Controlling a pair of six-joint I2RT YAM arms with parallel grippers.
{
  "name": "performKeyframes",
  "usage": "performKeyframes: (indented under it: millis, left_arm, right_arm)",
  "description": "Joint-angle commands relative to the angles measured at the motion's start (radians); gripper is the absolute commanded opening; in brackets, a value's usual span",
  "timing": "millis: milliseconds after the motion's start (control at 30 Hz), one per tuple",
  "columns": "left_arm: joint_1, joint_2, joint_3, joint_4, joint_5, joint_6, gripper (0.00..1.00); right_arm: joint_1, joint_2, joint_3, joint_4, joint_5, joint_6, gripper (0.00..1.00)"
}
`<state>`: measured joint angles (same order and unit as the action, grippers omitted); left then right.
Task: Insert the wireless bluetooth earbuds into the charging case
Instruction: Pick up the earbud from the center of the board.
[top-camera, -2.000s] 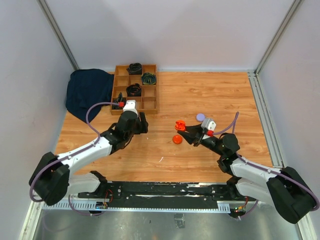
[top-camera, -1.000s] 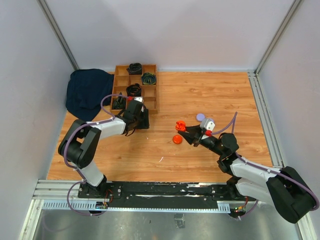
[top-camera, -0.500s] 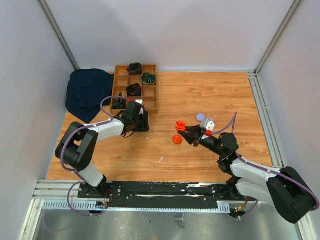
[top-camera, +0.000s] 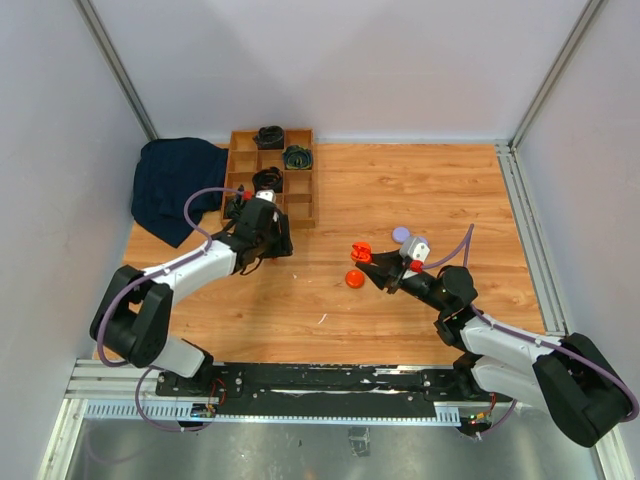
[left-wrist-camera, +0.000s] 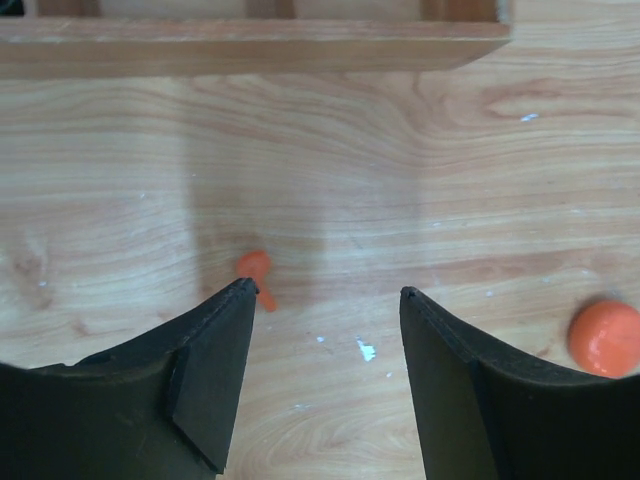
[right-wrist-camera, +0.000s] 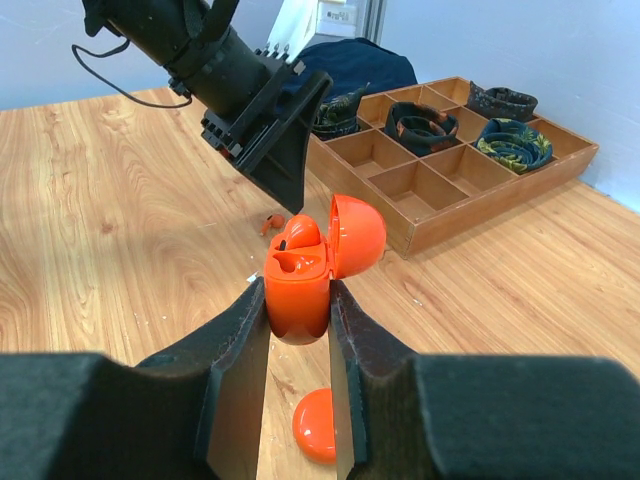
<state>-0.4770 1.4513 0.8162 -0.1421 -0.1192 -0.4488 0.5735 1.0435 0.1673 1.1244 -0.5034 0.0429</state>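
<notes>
- My left hand (left-wrist-camera: 325, 290): jaws stood partway open and held nothing, low over the worktop (left-wrist-camera: 400, 200) toward its left edge.
- One orange earbud (left-wrist-camera: 255, 270): lay on the worktop close by the tip of one jaw of that hand, near the wooden tray (left-wrist-camera: 250, 45) at the far edge.
- My right hand (right-wrist-camera: 298, 305): was clamped on the orange charging case (right-wrist-camera: 298, 275), lid flipped up, raised above the worktop's middle.
- Orange disc (right-wrist-camera: 318, 425): lay flat on the worktop beneath the case.
- Lilac disc (top-camera: 401, 234): lay just beyond my right hand.
</notes>
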Motion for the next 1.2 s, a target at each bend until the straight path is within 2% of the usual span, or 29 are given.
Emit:
performKeyframes:
  millis: [0, 133, 633, 1167]
  left_arm:
    - [0.006, 0.036, 0.016, -0.07, -0.102, -0.025, 0.65]
    - [0.008, 0.085, 0.027, -0.077, -0.126, -0.034, 0.63]
    - [0.011, 0.193, 0.07, -0.077, -0.131, -0.018, 0.42]
    - [0.011, 0.245, 0.083, -0.084, -0.079, 0.005, 0.34]
  right_arm:
    - [0.009, -0.006, 0.003, 0.016, 0.011, -0.025, 0.16]
    - [0.009, -0.009, 0.004, 0.012, 0.011, -0.026, 0.16]
    - [0.009, -0.025, 0.005, -0.008, 0.012, -0.032, 0.16]
    - [0.009, -0.027, 0.008, -0.014, 0.013, -0.034, 0.16]
